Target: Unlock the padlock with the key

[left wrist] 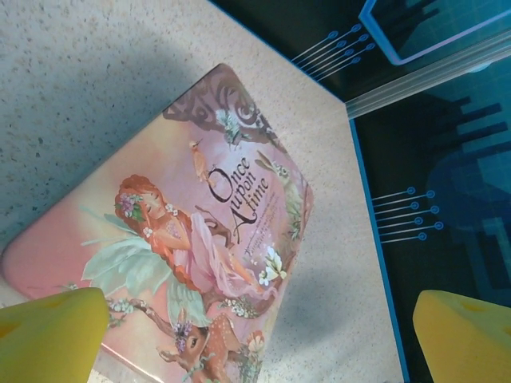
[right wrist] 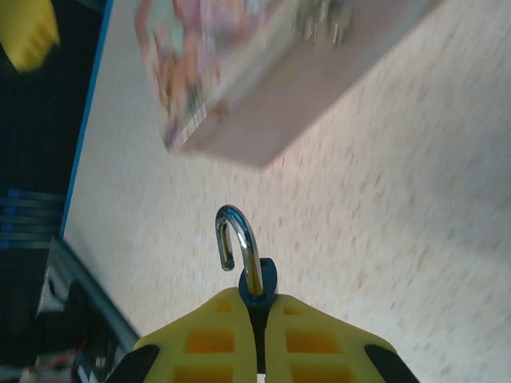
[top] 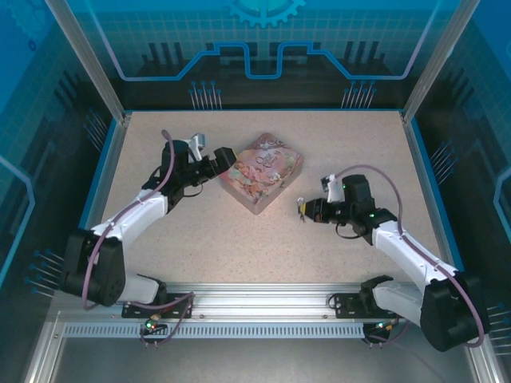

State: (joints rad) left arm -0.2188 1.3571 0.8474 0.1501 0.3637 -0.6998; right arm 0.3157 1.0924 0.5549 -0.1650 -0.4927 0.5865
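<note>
The speckled beige table (top: pixel 200 239) carries the pink illustrated rectangular tin box (top: pixel 263 171) near its middle. The left gripper (top: pixel 222 162) sits at the tin's left corner, its 2 yellow fingers spread wide, gripping nothing. The right gripper (right wrist: pixel 259 307), apart from the tin to its left, is clamped on the small blue-bodied padlock (right wrist: pixel 250 257), whose silver shackle hooks out past the fingertips

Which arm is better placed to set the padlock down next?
Right. The right pincer is shut on the padlock, shackle open, over the table; the left pincer stands open by the pink tin.
</note>
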